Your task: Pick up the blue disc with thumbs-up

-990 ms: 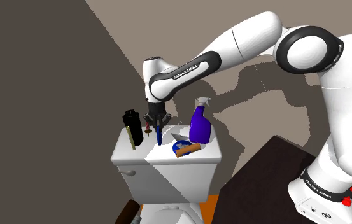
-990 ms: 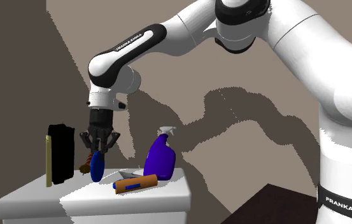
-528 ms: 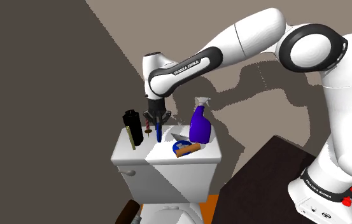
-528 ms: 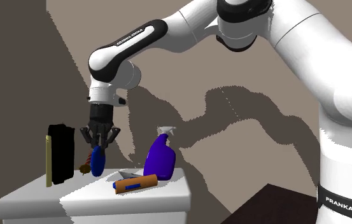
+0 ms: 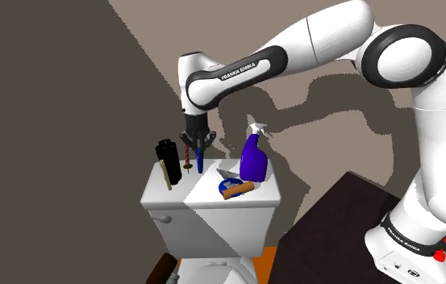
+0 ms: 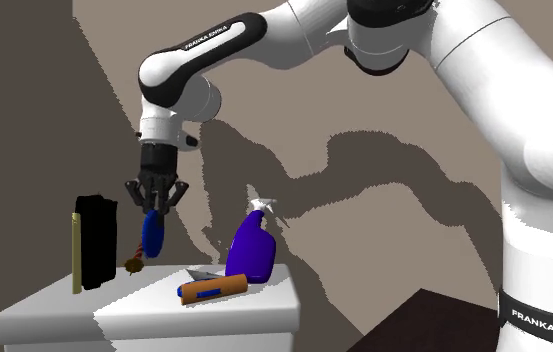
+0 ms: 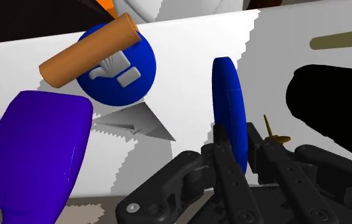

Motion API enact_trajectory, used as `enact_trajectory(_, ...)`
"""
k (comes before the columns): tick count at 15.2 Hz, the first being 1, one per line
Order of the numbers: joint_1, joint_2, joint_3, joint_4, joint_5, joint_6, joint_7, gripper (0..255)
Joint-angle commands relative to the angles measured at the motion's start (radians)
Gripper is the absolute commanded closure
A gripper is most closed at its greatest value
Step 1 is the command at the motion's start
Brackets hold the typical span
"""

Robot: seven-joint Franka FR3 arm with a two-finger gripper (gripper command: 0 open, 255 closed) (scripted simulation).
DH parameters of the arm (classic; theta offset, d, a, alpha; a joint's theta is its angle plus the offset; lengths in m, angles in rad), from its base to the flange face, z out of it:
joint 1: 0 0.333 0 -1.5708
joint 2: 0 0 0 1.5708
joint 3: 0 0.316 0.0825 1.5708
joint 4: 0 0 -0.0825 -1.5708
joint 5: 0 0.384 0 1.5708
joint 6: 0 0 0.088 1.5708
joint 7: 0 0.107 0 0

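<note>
The gripper [image 6: 152, 206] clamps a blue disc [image 6: 150, 235] only by its upper rim – it may swing or slip loose, and the thumbs-up disc [image 7: 126, 86] lies below the gripper.

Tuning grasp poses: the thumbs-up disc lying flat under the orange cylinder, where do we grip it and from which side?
Probably from straight above, pinching across the bare rim of the thumbs-up disc beside the orange cylinder: it lies flat on the tank lid and the cylinder covers one edge. The gripper is shut on another blue disc, held edge-on.
</note>
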Motion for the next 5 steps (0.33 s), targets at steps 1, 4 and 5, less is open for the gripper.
enact_trajectory(1, -0.002, -0.01, 0.001, 0.011, 0.003, -0.021, -0.001, 255)
enact_trajectory(4, -0.002, -0.019, 0.003, 0.027, 0.005, -0.045, 0.0, 255)
enact_trajectory(5, -0.002, -0.019, 0.003, 0.027, 0.005, -0.045, 0.0, 255)
